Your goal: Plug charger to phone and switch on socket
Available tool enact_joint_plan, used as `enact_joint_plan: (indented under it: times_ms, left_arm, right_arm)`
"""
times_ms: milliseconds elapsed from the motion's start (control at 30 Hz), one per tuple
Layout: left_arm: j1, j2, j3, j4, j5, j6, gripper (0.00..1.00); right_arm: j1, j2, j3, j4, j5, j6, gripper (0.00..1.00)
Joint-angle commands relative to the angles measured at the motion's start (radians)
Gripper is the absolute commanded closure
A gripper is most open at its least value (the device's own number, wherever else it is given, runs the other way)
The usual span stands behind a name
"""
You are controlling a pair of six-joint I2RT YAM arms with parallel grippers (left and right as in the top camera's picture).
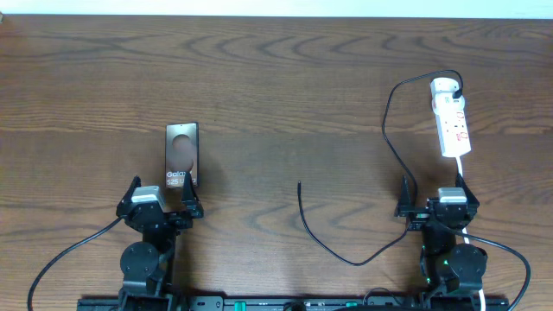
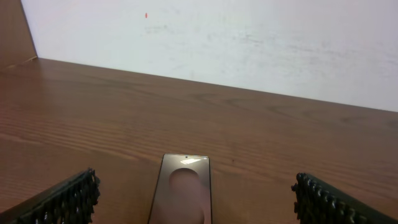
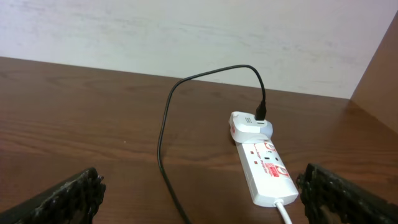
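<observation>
The phone (image 1: 181,154) lies flat on the table at the left, dark bronze with a round circle; it also shows in the left wrist view (image 2: 185,190). My left gripper (image 1: 161,204) is open just in front of it, the phone between its fingers' line (image 2: 194,202). The white socket strip (image 1: 451,123) lies at the far right, a white plug at its far end; it shows in the right wrist view too (image 3: 264,168). The charger cable (image 1: 346,255) runs from that plug, loops across the table, its free end (image 1: 299,183) near the middle. My right gripper (image 1: 437,207) is open and empty (image 3: 202,202).
The strip's white cord (image 1: 460,173) runs back toward my right arm. A white wall (image 2: 217,43) borders the table's far edge. Thicker black arm cables (image 1: 60,259) trail at the front left and right.
</observation>
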Motion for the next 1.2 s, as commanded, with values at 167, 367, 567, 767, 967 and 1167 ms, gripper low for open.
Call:
enact_joint_plan:
  times_ms: [167, 367, 567, 767, 967, 1167]
  left_arm:
    - [0.004, 0.000, -0.018, -0.040, -0.020, 0.005, 0.02]
    - [0.004, 0.000, -0.018, -0.040, -0.020, 0.005, 0.02]
    - [0.004, 0.000, -0.013, -0.034, -0.008, -0.011, 0.02]
    - [0.004, 0.046, 0.085, -0.056, 0.022, -0.029, 0.02]
    - [0.004, 0.357, 0.401, -0.161, 0.021, -0.028, 0.02]
    - [0.004, 0.846, 0.868, -0.413, 0.060, -0.017, 0.02]
  right_arm:
    - [-0.007, -0.005, 0.000, -0.004, 0.011, 0.011, 0.01]
    - [-0.007, -0.005, 0.000, -0.004, 0.011, 0.011, 0.01]
    - [-0.007, -0.005, 0.000, -0.004, 0.011, 0.011, 0.01]
    - [-0.007, -0.005, 0.000, -0.004, 0.011, 0.011, 0.01]
    - [-0.007, -0.005, 0.000, -0.004, 0.011, 0.011, 0.01]
    - [-0.007, -0.005, 0.000, -0.004, 0.011, 0.011, 0.01]
